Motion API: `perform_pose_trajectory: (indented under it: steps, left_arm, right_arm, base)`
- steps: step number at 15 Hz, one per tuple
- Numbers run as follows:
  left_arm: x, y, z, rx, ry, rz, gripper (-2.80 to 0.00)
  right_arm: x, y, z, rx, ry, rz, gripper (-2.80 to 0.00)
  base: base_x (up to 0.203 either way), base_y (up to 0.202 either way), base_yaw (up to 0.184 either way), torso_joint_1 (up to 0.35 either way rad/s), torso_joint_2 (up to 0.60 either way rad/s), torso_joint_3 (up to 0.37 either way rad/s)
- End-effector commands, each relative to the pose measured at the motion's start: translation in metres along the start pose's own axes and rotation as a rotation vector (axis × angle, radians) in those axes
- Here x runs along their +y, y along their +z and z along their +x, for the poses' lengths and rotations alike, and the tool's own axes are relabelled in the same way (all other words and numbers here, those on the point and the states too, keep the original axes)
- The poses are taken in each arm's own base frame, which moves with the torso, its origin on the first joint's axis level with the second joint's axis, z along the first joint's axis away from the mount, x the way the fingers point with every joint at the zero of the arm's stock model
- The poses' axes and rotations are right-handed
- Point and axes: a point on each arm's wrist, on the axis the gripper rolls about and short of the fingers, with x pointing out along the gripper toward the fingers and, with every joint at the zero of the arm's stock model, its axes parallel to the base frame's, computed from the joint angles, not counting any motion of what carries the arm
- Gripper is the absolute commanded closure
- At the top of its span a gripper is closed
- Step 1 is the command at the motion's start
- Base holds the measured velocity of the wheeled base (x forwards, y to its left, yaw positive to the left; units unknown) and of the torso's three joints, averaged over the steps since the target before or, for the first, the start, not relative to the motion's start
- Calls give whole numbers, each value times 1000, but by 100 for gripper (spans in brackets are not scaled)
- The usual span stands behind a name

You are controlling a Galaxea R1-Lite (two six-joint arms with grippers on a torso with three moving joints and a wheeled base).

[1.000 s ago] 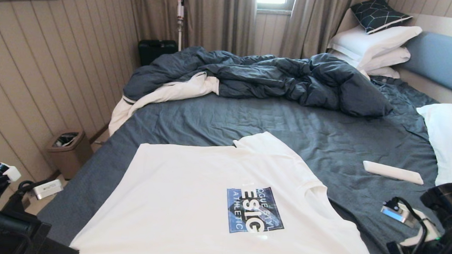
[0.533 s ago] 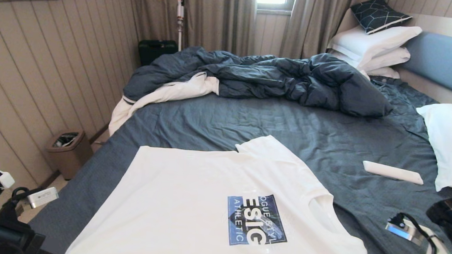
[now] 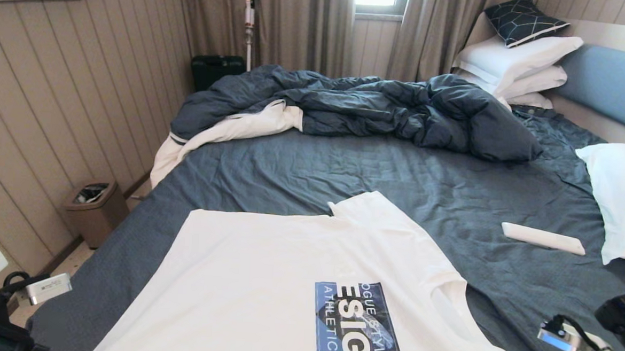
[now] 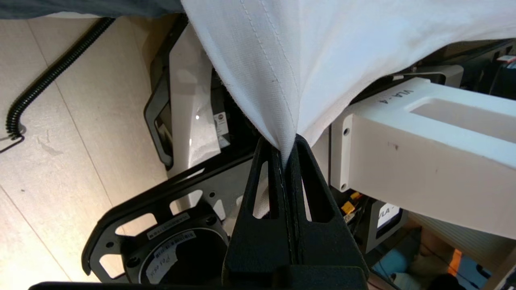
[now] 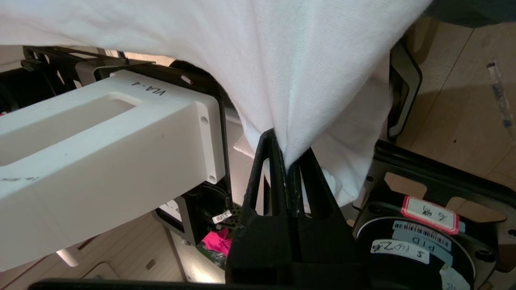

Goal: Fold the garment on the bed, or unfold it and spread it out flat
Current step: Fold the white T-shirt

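Observation:
The white T-shirt [image 3: 264,280] lies spread over the near part of the bed [image 3: 398,169], its blue-and-black chest print [image 3: 356,319] facing up and one sleeve [image 3: 367,208] pointing away from me. Its near edge hangs past the bed's front. In the left wrist view my left gripper [image 4: 287,147] is shut on a hemmed corner of the T-shirt [image 4: 322,52]. In the right wrist view my right gripper [image 5: 288,155] is shut on another bunch of the T-shirt [image 5: 282,60]. Both grippers sit below the head view's lower edge; only the arms' wrists show at the corners.
A rumpled dark-blue duvet [image 3: 359,105] lies across the far side of the bed. White pillows [image 3: 516,60] stack by the headboard [image 3: 611,84], another pillow [image 3: 624,197] at the right. A white remote [image 3: 543,238] lies on the sheet. A bin [image 3: 94,207] stands on the floor, left.
Both arms have drawn back toward me, out of the head view. The T-shirt has slid toward the bed's near edge with them.

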Motion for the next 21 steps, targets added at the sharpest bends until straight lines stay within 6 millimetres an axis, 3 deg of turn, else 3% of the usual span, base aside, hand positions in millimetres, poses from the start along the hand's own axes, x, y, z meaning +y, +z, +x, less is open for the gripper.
perform_pose_trajectory:
  steps: [1,5,9,12,21]
  left_arm:
    - [-5,-6,-3,-20,4,16,0]
    - [-7,17,-19,-104,16,64,0]
    - [-18,64,-57,-229,-35,116,0]
    - [-15,99,-71,-254,-116,100,0]
    - [31,211,-48,-273,-253,-7,0]
  right_arm:
    - [2,-4,-3,-13,3,-10,0]
    - [14,21,-23,-127,1,-73,0]
    - [26,61,-48,-245,0,-131,0]
    - [28,94,-55,-277,47,-127,0]
    - [19,220,-54,-362,98,-104,0]
  base:
    - [0,0,0,0,0,0]
    - [0,0,0,0,0,0]
    - [0,0,0,0,0,0]
    - [0,0,0,0,0,0]
    - [0,0,0,0,0,0]
